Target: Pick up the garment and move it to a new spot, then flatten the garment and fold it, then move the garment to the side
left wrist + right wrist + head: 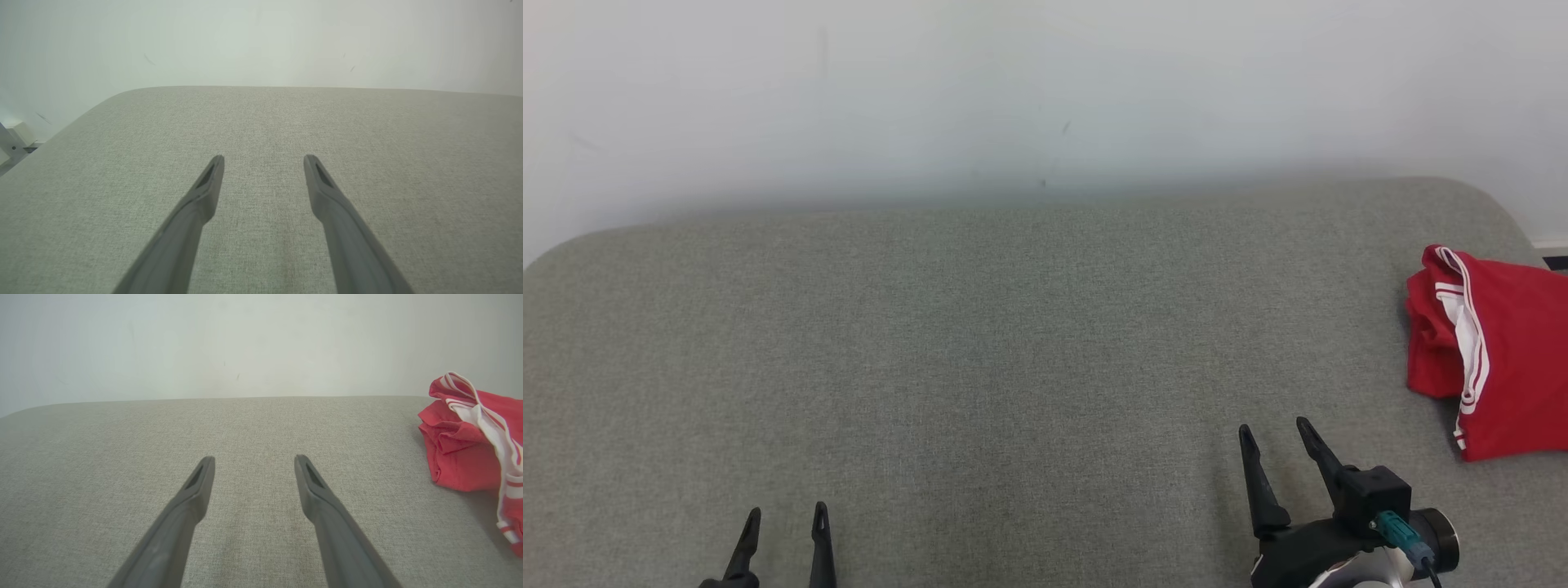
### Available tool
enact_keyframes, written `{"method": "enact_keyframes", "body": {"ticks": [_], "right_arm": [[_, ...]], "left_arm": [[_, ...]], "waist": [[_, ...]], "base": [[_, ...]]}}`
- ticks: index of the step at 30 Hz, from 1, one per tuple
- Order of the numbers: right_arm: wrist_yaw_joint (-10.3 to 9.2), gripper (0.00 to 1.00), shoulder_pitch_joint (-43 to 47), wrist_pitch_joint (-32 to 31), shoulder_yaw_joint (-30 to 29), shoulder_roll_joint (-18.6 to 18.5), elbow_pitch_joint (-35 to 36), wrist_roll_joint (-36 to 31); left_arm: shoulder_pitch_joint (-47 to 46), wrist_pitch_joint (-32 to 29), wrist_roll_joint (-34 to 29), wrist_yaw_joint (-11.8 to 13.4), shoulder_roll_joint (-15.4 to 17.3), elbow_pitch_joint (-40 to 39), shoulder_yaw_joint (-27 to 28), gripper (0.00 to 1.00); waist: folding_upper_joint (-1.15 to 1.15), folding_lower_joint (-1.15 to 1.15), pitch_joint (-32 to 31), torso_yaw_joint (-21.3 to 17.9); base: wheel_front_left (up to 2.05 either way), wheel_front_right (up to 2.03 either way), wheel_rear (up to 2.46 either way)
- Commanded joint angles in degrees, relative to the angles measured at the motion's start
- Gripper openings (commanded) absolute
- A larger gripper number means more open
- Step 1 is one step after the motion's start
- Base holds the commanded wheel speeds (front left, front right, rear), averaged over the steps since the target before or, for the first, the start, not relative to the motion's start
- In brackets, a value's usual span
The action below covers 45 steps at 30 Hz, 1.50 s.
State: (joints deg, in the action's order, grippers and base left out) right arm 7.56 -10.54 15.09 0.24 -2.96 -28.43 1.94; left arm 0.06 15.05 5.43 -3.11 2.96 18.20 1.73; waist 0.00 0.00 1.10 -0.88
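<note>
Your left gripper (787, 508) hangs over the near edge of the grey padded surface (1013, 343), jaws spread wide with nothing between them. Your right gripper (1272, 424) hangs over that near edge too, closer to the surface's right end, equally wide and empty. You'll find the red white-striped garment (1503, 359) folded up on the surface's right end, apart from both grippers.

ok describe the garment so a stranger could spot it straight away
A wide grey fabric surface runs across the scene before a pale wall. Near its right edge, to the right of the right gripper, the garment lies in a folded stack. It is bright red with white striped trim, against plain grey all around.
</note>
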Motion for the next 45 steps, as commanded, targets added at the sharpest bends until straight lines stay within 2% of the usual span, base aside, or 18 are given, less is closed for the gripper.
{"method": "enact_keyframes", "body": {"ticks": [1, 12, 24, 31, 32, 37, 45], "right_arm": [[-0.19, 1.00, 0.32, 0.02, 0.26, 0.09, 0.29, -0.58], [-0.19, 1.00, 0.21, 0.02, 0.06, 0.08, 1.19, 0.82], [-0.19, 1.00, 0.23, 0.02, -0.05, 0.09, 0.61, -1.09], [-0.19, 1.00, 0.57, 0.01, -0.42, 0.09, 0.95, -1.61], [0.00, 0.00, 0.01, 0.00, -0.41, 0.01, 0.64, -1.16], [0.00, 0.00, 1.39, -0.40, -0.50, 0.07, -1.86, -0.77], [-0.01, 0.00, 1.25, -3.18, -1.65, 0.07, -0.49, 9.22]], "left_arm": [[0.75, 0.15, 0.62, -0.33, -0.09, 0.28, -0.19, 1.00], [0.40, 0.15, 1.42, -0.69, -0.10, 0.15, -0.48, 1.00], [0.51, 0.15, 1.77, -0.55, -0.11, -0.04, -0.43, 1.00], [0.49, 0.15, 3.03, -1.32, -0.11, 0.54, -0.43, 1.00], [-0.04, -0.02, 2.78, -1.40, -0.02, 0.55, -0.46, 0.00], [0.00, -0.42, 3.09, -1.44, -0.20, 3.17, -0.49, 0.00], [-1.02, -3.03, 12.31, -1.78, -0.18, 2.67, 0.38, 0.00]], "waist": [[0.00, 0.00, 0.32, 0.00], [0.00, 0.00, 0.98, 0.11], [0.00, 0.00, 1.04, 0.02], [0.00, 0.00, 1.09, -0.14], [0.00, 0.00, 1.09, -0.13], [0.00, 0.01, 1.09, -0.13], [0.00, 0.01, 0.95, -0.07]], "base": [[0.00, 0.00, 0.00], [0.00, 0.00, 0.00], [0.00, 0.00, 0.00], [0.00, 0.00, 0.00], [0.00, 0.00, 0.00], [0.00, 0.00, 0.00], [0.00, 0.00, 0.00]]}}
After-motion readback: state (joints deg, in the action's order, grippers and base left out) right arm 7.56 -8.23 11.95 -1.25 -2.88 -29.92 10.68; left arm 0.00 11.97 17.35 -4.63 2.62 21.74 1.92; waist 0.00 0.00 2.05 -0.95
